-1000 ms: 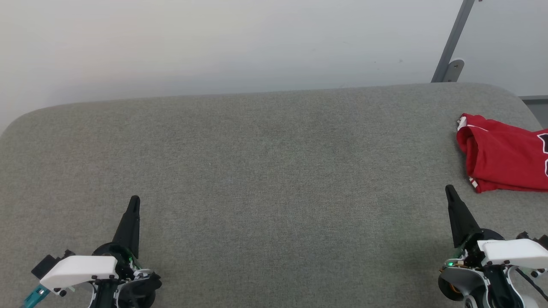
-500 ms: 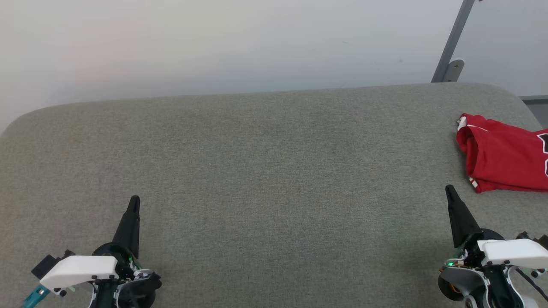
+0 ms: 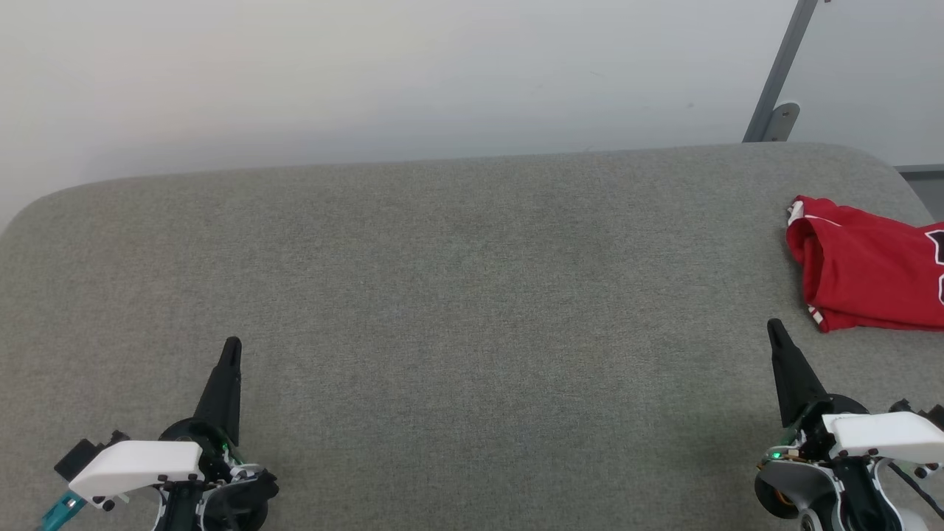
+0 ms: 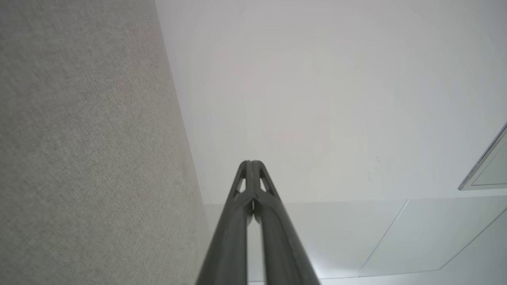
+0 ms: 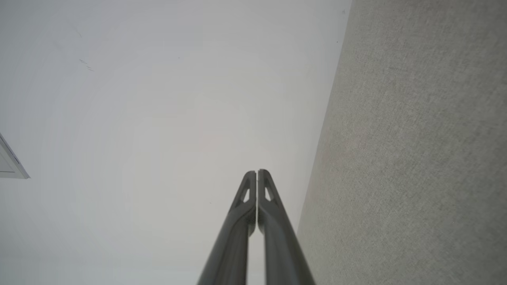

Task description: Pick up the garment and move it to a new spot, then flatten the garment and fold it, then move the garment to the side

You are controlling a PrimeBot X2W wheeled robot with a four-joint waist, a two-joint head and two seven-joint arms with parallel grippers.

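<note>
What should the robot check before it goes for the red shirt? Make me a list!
1. Garment in sight: ok. It lies on the grey padded surface, far right.
2. Whole garment visible: not ok. The head view's edge cuts it off.
3. Right gripper close to the garment: ok. It is near, but not touching.
4. Right gripper ready to grab: not ok. Its fingers are shut together.
5. Left gripper free: ok. It is shut on nothing, far from the garment.
</note>
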